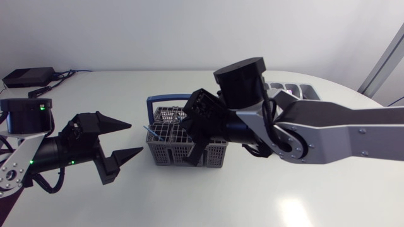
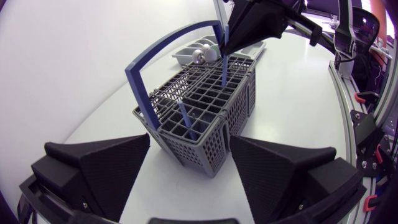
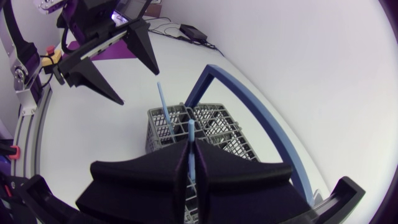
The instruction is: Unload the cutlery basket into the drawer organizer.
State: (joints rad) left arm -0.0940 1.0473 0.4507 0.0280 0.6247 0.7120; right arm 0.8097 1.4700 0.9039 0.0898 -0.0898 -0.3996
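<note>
The grey cutlery basket [image 1: 165,150] with a blue handle [image 1: 165,98] stands mid-table. My right gripper [image 1: 192,149] hangs over it, shut on the thin blue handle of a cutlery piece [image 3: 191,134] that stands upright in the basket [image 3: 214,124]. In the left wrist view that piece [image 2: 224,67] runs from the right gripper [image 2: 227,50] down into a far compartment. A second blue piece [image 1: 151,132] leans in the near-left compartment [image 2: 185,119]. My left gripper [image 1: 128,137] is open, just left of the basket, with nothing between its fingers. The drawer organizer [image 1: 302,89] lies behind the right arm.
In the left wrist view the organizer [image 2: 186,55] shows beyond the basket with rounded metal pieces [image 2: 200,56] in front of it. A black box [image 1: 28,77] with cables sits at the back left corner. Open tabletop lies in front of the basket.
</note>
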